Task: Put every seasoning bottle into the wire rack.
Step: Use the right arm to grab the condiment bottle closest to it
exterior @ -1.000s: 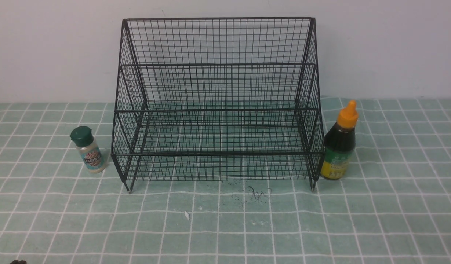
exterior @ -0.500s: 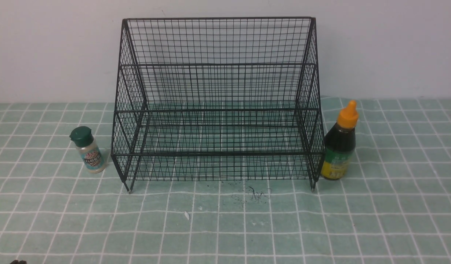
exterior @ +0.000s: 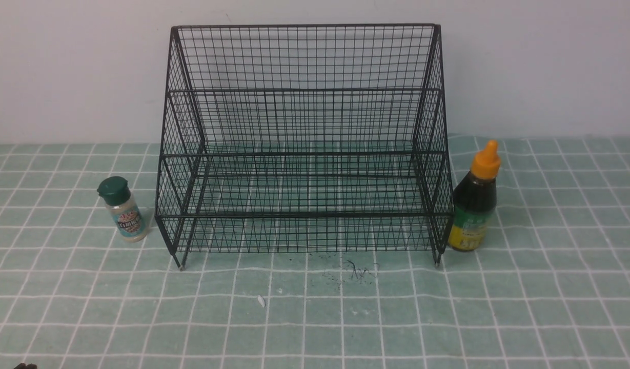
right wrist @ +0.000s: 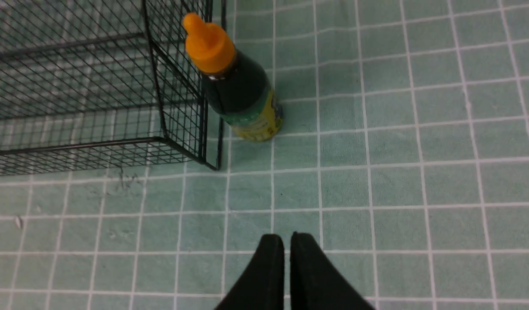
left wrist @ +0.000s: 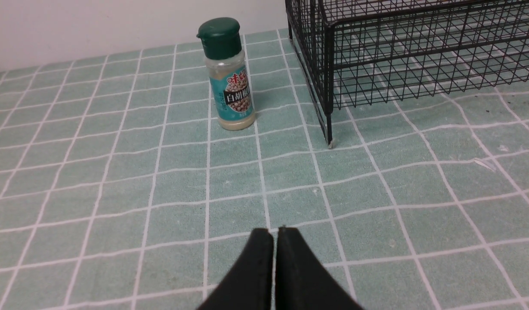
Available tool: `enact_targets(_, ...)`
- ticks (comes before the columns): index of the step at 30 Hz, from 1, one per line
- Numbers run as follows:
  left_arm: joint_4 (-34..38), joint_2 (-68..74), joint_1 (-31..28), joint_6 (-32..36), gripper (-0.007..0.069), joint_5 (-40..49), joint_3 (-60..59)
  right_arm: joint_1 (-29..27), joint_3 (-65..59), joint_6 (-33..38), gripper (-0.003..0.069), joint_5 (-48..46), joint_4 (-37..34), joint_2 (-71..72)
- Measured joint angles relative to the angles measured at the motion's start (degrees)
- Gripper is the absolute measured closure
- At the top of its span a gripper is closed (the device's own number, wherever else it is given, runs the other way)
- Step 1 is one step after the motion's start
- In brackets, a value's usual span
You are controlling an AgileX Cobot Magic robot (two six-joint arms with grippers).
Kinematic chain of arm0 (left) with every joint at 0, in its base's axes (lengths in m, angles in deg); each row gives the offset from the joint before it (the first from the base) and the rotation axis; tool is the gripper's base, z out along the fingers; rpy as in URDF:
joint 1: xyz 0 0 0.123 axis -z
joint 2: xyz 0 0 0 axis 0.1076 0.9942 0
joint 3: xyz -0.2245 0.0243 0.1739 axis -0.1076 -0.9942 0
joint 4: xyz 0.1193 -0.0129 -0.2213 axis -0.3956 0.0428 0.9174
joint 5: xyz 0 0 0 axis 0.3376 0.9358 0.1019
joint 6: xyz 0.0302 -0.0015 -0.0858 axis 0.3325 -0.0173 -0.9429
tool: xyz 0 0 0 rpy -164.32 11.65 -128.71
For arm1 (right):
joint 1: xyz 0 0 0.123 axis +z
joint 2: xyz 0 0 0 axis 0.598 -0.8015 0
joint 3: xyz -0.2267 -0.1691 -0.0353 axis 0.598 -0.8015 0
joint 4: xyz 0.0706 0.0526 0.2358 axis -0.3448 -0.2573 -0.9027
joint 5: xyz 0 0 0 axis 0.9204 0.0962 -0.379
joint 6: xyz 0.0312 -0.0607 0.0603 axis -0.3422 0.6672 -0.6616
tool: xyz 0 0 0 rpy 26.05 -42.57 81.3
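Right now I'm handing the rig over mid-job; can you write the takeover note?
Grippers: left gripper shut, empty, facing the green-capped shaker from a distance; right gripper shut, empty, short of the dark-liquid bottle.
Things: the shaker stands upright to the left of the wire rack; the bottle stands upright close beside the rack's right side.
Done: nothing, the rack holds no bottle.
Left: put both bottles in the rack.

Only the right gripper moves here over the last second. The shaker [exterior: 122, 215], the dark-liquid bottle [exterior: 473, 205] and the wire rack [exterior: 302, 90] show no shift whatever.
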State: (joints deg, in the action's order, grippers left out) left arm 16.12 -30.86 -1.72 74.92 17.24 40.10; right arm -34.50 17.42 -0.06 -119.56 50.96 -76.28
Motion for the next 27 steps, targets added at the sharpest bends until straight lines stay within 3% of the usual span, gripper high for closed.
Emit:
enact_targets(7,0.0,0.0,0.0,0.0,0.0631,0.0,0.0,3.1,11.7,4.5,0.0499,-1.3,-0.2,-16.4)
enact_targets(13,0.0,0.0,0.0,0.0,0.0631,0.0,0.0,8.6,19.4,3.2,0.0226,1.9,0.5,-28.1)
enact_targets(16,0.0,0.0,0.0,0.0,0.0631,0.0,0.0,9.0,21.0,2.5,0.0127,3.6,1.8,-31.7)
enact_targets(20,0.0,0.0,0.0,0.0,0.0631,0.0,0.0,9.0,21.3,2.5,0.0081,6.2,2.8,-35.2)
enact_targets(27,0.0,0.0,0.0,0.0,0.0631,0.0,0.0,9.0,21.3,2.5,0.0074,9.6,2.8,-40.5)
